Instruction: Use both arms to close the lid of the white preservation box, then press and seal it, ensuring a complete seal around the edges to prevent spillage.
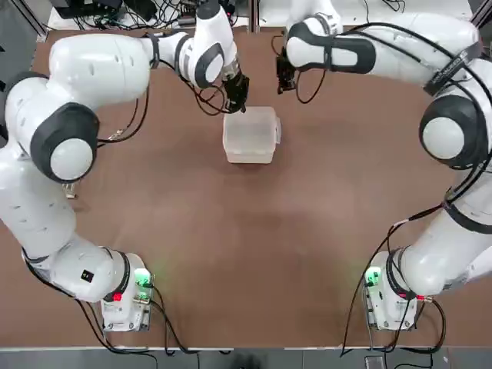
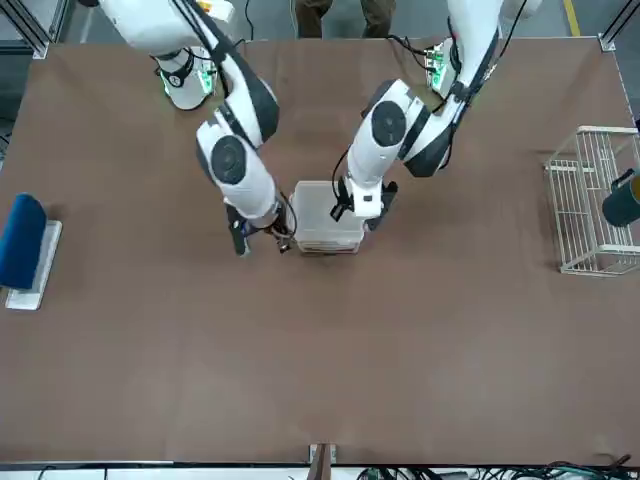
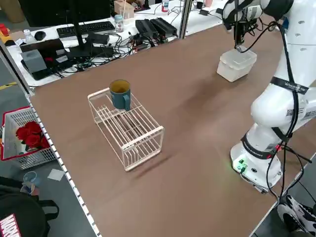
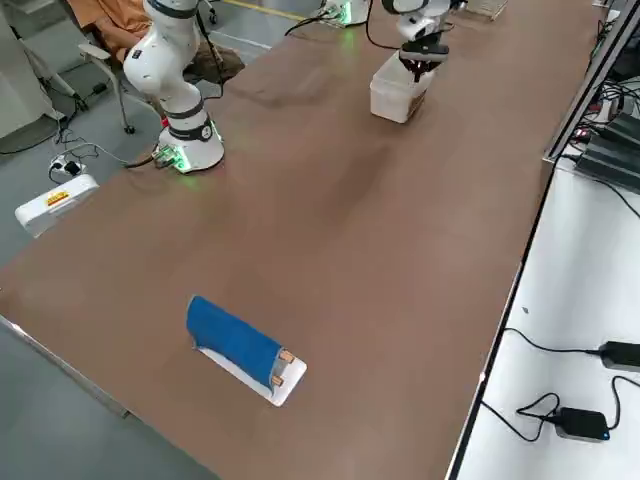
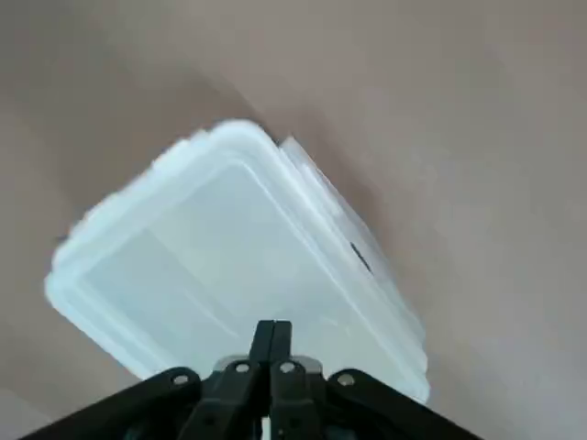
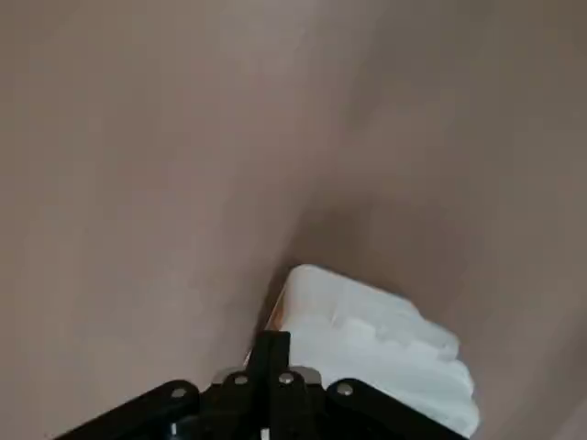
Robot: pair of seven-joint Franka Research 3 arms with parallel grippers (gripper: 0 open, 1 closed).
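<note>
Fingers of the left gripper pinched together on nothing, tips poised over the far edge of the lid, just above it or perhaps touching; contact not clear from any view. Closed that way, most likely, to serve as one blunt tip for pressing rather than grasping. Lid lying flat and already down on the white box, spreading out just beyond those fingertips in the left wrist view. Whether the edges are snapped tight all round: cannot tell.

Fingers of the right gripper likewise shut and empty, hanging beside the box's far corner and a little apart from it, only that corner showing past the tips in the right wrist view. Probably waiting for its turn to press the opposite side.

Box resting on the brown bench, between the two sets of fingers.
</note>
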